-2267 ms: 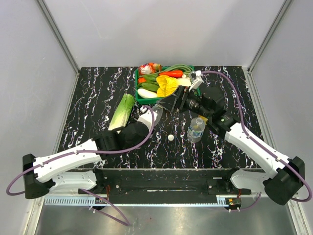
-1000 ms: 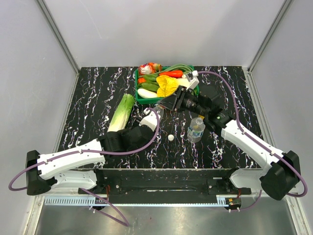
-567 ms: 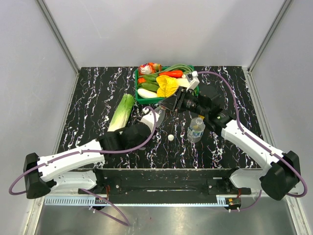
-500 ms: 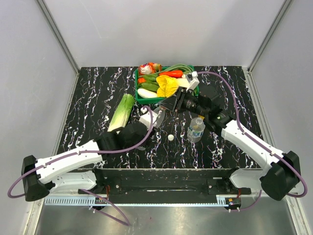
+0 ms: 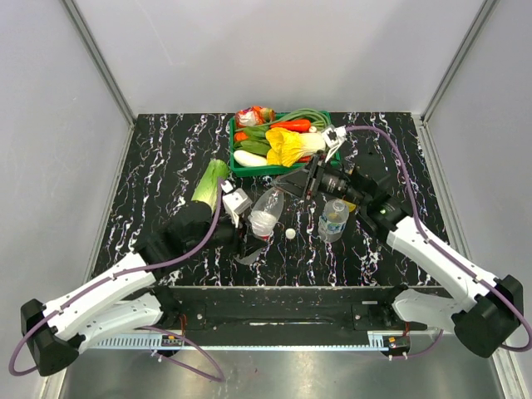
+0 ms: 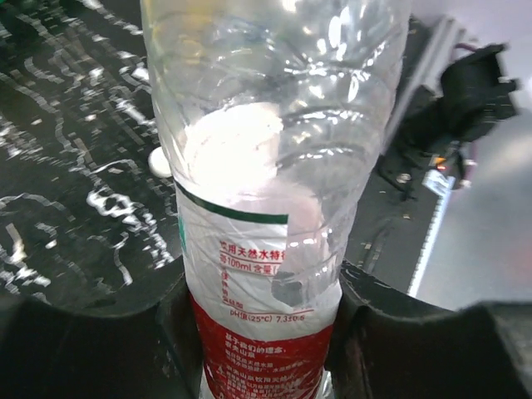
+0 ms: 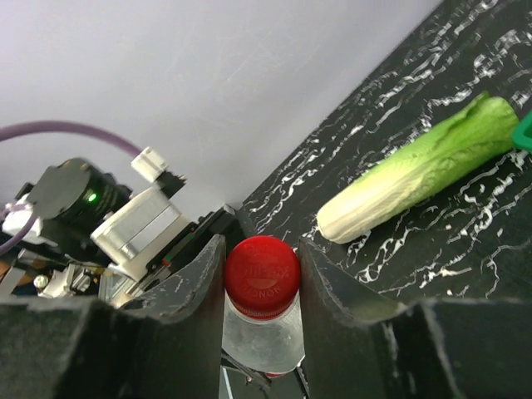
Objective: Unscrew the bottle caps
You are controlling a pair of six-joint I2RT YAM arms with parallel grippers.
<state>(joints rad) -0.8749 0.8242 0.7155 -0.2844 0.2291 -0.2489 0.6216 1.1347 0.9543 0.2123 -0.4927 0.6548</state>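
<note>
left gripper (image 6: 264,320) is clamped on the lower labelled part of a clear bottle (image 6: 274,166), holding it off the table and tilted neck-first toward the right arm. right gripper (image 7: 262,268) has its fingers (image 7: 199,287) on either side of the red cap (image 7: 262,274), which is on that bottle's neck; both look pressed against it, so i read it as closed on the cap. a white cap (image 5: 290,234) lies loose on the table just beside a second bottle (image 5: 334,218) that stands upright and looks uncapped. no yellow cap seen.

risks from here, as i judge them:
- the thin bottle wall looks soft and the left jaws grip low, so a twist at the cap may spin the whole bottle in the left grip instead of loosening the thread.
- squeezing harder to stop that could crush the bottle and shift the neck off line.
- right fingers hold only the cap's rim. if the wrist axis is not lined up with the neck, the cap may slip out or jam.
- once the cap is free it can drop and roll. the green basket (image 5: 232,150), the cabbage (image 7: 416,170) and the standing bottle are all near.
- the arms are close together, so a big wrist roll may knock the standing bottle or snag a cable.
</note>
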